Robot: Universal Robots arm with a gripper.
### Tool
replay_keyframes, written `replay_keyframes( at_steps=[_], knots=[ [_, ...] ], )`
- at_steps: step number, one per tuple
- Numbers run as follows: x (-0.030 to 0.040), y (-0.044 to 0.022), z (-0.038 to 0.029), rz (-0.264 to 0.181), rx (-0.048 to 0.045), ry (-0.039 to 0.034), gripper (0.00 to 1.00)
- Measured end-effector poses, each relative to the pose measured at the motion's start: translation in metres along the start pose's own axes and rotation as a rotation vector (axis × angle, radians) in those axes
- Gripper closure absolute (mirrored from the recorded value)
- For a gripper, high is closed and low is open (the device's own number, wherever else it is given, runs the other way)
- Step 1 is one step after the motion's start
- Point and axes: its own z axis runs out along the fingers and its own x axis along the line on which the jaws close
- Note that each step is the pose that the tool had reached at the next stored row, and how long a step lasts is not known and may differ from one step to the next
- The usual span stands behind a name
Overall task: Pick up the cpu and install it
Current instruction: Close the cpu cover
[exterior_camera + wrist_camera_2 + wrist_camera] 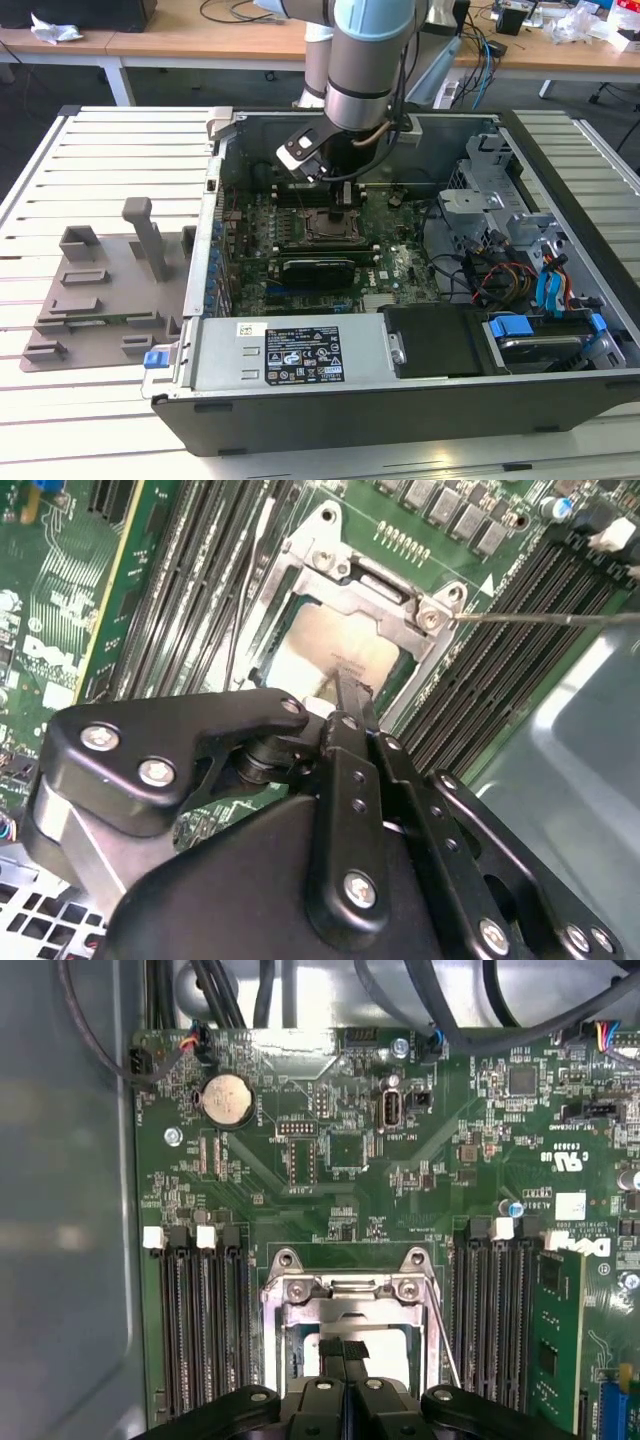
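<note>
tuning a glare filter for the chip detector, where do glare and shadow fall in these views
second wrist view: the cpu has a pale warm sheen on top, and the gripper shades the edge beneath it; first wrist view: the coin cell glints bright, the case wall shows a soft reflection; exterior view: even room light, the arm shading the socket.

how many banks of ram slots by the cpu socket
2. In the first wrist view, one bank of long black memory slots flanks the silver metal socket frame, the other bank opposite. The black hand may hide more.
</note>
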Motion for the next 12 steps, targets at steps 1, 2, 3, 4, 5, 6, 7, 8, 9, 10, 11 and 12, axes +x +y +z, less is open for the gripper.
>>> replay_keyframes(
  at_steps=[1,2,3,4,5,6,7,8,9,10,11,12],
  knots=[
    [0.0,0.0014,-0.0013,0.0,0.0002,0.0,0.89],
    [0.0,0.0018,-0.0023,0.0,0.0002,0.0,0.89],
    [0.0,0.0019,-0.0029,0.0,0.0002,0.0,0.89],
    [0.0,0.0019,-0.0042,0.0,0.0002,0.0001,0.89],
    [0.0,0.0019,-0.0062,0.0,0.0002,0.0001,0.89],
    [0.0,0.0018,-0.0076,0.0,0.0002,0.0001,0.89],
    [0.0,0.0017,-0.0088,0.0,0.0002,0.0,0.89],
    [0.0,0.0016,-0.0113,0.0,0.0002,0.0,0.89],
    [0.0,0.0015,-0.013,0.0,0.0001,0.0001,0.89],
    [-0.0001,0.0015,-0.0142,0.0,0.0002,0.0001,0.89],
    [-0.0001,0.0014,-0.015,0.0,0.0002,0.0001,0.89],
    [-0.0001,0.0014,-0.0163,0.0,0.0002,0.0001,0.89]
  ],
)
